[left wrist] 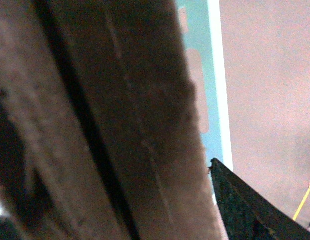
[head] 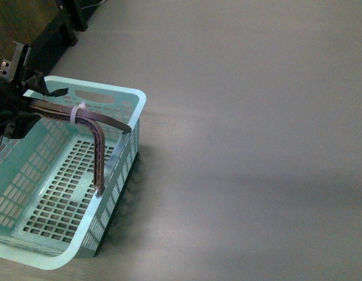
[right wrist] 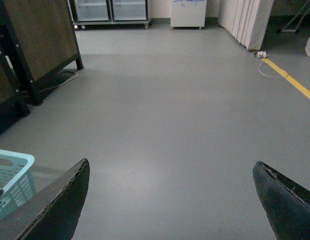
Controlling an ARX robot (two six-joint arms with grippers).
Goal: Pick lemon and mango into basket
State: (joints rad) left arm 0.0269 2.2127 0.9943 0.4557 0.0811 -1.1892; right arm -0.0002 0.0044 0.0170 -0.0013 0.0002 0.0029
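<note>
One turquoise basket [head: 119,181] on the floor [head: 257,146] at my left, its two brown handles [head: 99,146] clamped in my left gripper [head: 17,111], my right gripper [right wrist: 171,165] spread apart, only its wrist view showing cabinets [right wrist: 112,10].

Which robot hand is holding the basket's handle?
The left gripper: it grips the brown handle of the basket. The right gripper is open, holding nothing.

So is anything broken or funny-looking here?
Nothing looks broken. Two odd bits: the basket looks empty, with no fruit in any view, and its brown handles are tied together with a white zip tie, near where the left gripper seems to grip them.
</note>
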